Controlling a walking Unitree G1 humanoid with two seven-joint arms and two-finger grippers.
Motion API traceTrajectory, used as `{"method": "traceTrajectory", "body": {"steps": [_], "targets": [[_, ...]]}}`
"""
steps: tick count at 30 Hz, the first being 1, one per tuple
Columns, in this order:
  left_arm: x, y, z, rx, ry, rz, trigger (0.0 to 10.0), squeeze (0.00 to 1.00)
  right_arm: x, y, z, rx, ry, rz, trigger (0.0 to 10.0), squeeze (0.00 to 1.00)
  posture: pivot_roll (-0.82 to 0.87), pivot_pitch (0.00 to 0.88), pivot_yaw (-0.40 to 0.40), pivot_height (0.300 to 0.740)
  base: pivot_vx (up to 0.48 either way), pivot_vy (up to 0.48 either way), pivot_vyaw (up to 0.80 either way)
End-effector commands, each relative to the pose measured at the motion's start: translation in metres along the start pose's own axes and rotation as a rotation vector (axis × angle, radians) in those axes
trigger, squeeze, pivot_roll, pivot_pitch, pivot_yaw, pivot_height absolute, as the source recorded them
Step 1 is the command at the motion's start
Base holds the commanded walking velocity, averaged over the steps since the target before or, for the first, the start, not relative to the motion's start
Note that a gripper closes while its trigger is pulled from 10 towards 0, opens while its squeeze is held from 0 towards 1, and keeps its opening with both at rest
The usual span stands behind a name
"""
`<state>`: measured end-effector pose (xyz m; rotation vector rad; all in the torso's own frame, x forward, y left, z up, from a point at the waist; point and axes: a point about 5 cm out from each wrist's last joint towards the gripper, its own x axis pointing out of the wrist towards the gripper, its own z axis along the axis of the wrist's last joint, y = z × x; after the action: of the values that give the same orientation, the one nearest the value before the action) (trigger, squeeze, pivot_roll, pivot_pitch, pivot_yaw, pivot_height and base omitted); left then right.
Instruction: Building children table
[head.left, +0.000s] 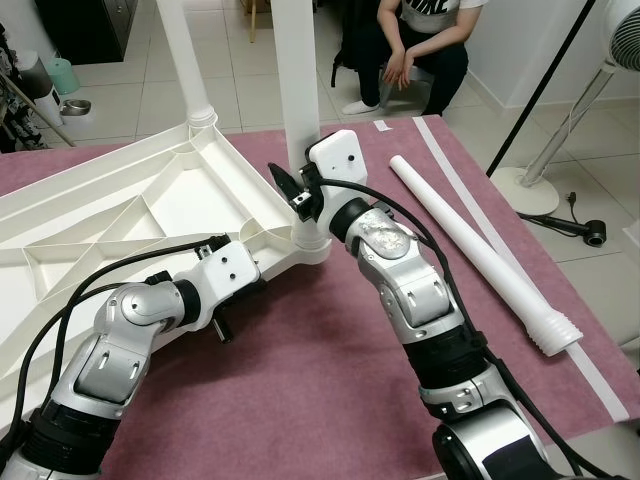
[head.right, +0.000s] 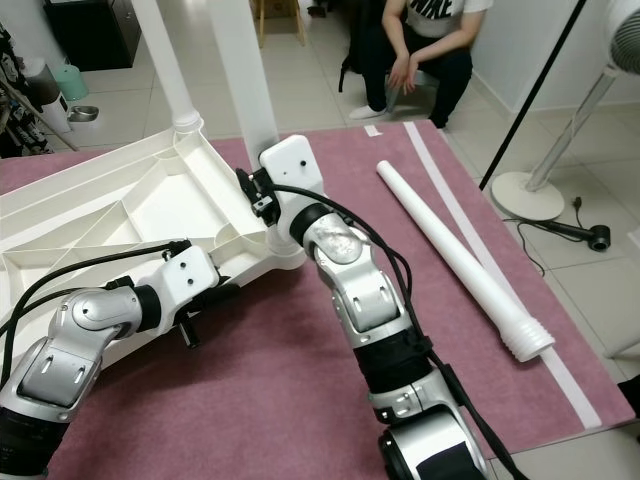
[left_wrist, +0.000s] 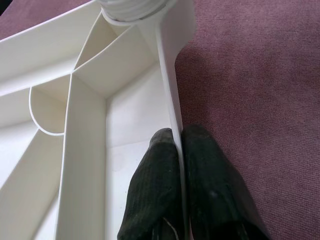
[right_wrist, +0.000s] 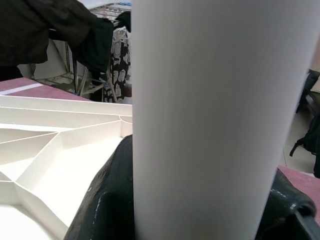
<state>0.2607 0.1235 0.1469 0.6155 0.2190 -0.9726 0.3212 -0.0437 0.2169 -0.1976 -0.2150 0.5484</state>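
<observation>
A white table top (head.left: 110, 205) lies upside down on a maroon rug (head.left: 310, 380), its ribs facing up. Two white legs stand in its corner sockets: one at the far corner (head.left: 184, 60), one at the near corner (head.left: 298, 90). My right gripper (head.left: 300, 192) is shut on the near leg (right_wrist: 210, 100) just above its socket, one black finger (right_wrist: 102, 200) on each side. My left gripper (left_wrist: 177, 137) is shut on the top's thin rim wall (left_wrist: 170, 85) close to that socket. A third leg (head.left: 478, 248) lies loose on the rug to the right.
A person (head.left: 420, 45) sits on a low seat behind the rug. A fan stand (head.left: 545, 165) and a black cable (head.left: 590, 232) are at the right. A white strip (head.left: 455, 170) lies along the rug's right side. A small bowl (head.left: 75, 107) sits far left.
</observation>
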Motion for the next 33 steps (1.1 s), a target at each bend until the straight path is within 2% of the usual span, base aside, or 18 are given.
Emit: {"method": "traceTrajectory", "body": {"steps": [1, 3, 4, 6, 7, 9, 10, 11, 13, 18, 22, 23, 24, 28, 29, 30, 31, 33], "targets": [[-0.001, -0.012, 0.047, 0.149, -0.224, -0.082, 10.0, 0.00, 0.000, -0.001, -0.018, -0.033, 0.073, -0.017, 10.0, 0.24, 0.08, 0.000, 0.030, 0.740, 0.000, 0.000, 0.00], [-0.002, -0.013, 0.046, 0.147, -0.221, -0.085, 10.0, 0.00, -0.001, 0.002, -0.016, -0.021, 0.056, 0.006, 10.0, 0.24, 0.08, 0.000, 0.030, 0.740, 0.000, 0.000, 0.00], [-0.003, -0.015, 0.045, 0.149, -0.214, -0.099, 10.0, 0.00, -0.004, 0.007, -0.012, 0.023, 0.021, 0.086, 10.0, 1.00, 0.08, 0.000, 0.028, 0.740, 0.000, 0.000, 0.00], [-0.006, -0.018, 0.041, 0.154, -0.203, -0.121, 10.0, 0.00, -0.013, 0.017, -0.003, 0.084, -0.037, 0.251, 10.0, 1.00, 0.08, 0.000, 0.028, 0.740, 0.000, 0.000, 0.00], [-0.008, -0.020, 0.040, 0.155, -0.197, -0.134, 10.0, 0.00, -0.021, 0.021, 0.002, 0.108, -0.067, 0.350, 10.0, 0.00, 0.08, 0.000, 0.028, 0.740, 0.000, 0.000, 0.00], [-0.010, -0.021, 0.038, 0.156, -0.194, -0.144, 10.0, 0.00, -0.029, 0.025, 0.006, 0.124, -0.091, 0.437, 10.0, 0.00, 0.08, 0.000, 0.028, 0.740, 0.000, 0.000, 0.00], [-0.015, -0.025, 0.035, 0.164, -0.185, -0.175, 10.0, 0.00, -0.047, 0.027, 0.008, 0.103, -0.096, 0.615, 10.0, 0.00, 0.08, 0.000, 0.029, 0.740, 0.000, 0.000, 0.00], [-0.015, -0.025, 0.035, 0.164, -0.185, -0.175, 10.0, 0.00, -0.047, 0.027, 0.008, 0.103, -0.096, 0.615, 10.0, 0.00, 0.08, 0.000, 0.029, 0.740, 0.000, 0.000, 0.00], [-0.023, -0.030, 0.031, 0.173, -0.172, -0.216, 10.0, 0.00, -0.066, 0.023, 0.005, 0.084, -0.064, 0.779, 10.0, 0.00, 0.08, 0.000, 0.029, 0.740, 0.000, 0.000, 0.00], [-0.042, -0.036, 0.024, 0.168, -0.165, -0.277, 10.0, 0.00, -0.080, 0.003, -0.003, 0.080, 0.018, 0.910, 10.0, 0.00, 0.08, 0.000, 0.023, 0.740, 0.000, 0.000, 0.00], [-0.045, -0.036, 0.024, 0.165, -0.166, -0.281, 10.0, 0.00, -0.079, 0.000, -0.003, 0.082, 0.022, 0.921, 10.0, 0.00, 0.09, 0.000, 0.021, 0.740, 0.000, 0.000, 0.00], [-0.046, -0.035, 0.023, 0.162, -0.160, -0.272, 10.0, 0.00, -0.077, -0.002, -0.002, 0.091, 0.014, 0.928, 1.8, 0.00, 0.10, 0.000, 0.013, 0.740, 0.000, 0.000, 0.00], [-0.046, -0.034, 0.023, 0.157, -0.157, -0.255, 10.0, 0.00, -0.071, -0.003, -0.002, 0.101, 0.006, 0.905, 0.0, 0.00, 0.10, 0.000, 0.013, 0.740, 0.000, 0.000, 0.00], [-0.044, -0.032, 0.024, 0.151, -0.159, -0.235, 10.0, 0.00, -0.063, -0.005, -0.003, 0.110, 0.010, 0.852, 0.0, 0.00, 0.10, 0.000, 0.006, 0.740, 0.000, 0.000, 0.00], [-0.035, -0.028, 0.028, 0.135, -0.169, -0.178, 10.0, 0.00, -0.046, -0.006, -0.014, 0.077, 0.059, 0.666, 0.0, 0.00, 0.11, 0.000, 0.002, 0.740, 0.000, 0.000, 0.00], [-0.035, -0.028, 0.028, 0.135, -0.169, -0.178, 10.0, 0.00, -0.046, -0.006, -0.014, 0.077, 0.059, 0.666, 0.0, 0.00, 0.11, 0.000, 0.002, 0.740, 0.000, 0.000, 0.00], [-0.029, -0.024, 0.031, 0.130, -0.176, -0.139, 10.0, 0.00, -0.037, -0.008, -0.019, 0.036, 0.090, 0.553, 0.0, 0.00, 0.11, 0.000, 0.003, 0.740, 0.000, 0.000, 0.00], [-0.023, -0.021, 0.034, 0.127, -0.178, -0.111, 10.0, 0.00, -0.029, -0.011, -0.025, 0.009, 0.131, 0.441, 0.0, 0.00, 0.10, 0.000, 0.006, 0.740, 0.000, 0.000, 0.00]]}}
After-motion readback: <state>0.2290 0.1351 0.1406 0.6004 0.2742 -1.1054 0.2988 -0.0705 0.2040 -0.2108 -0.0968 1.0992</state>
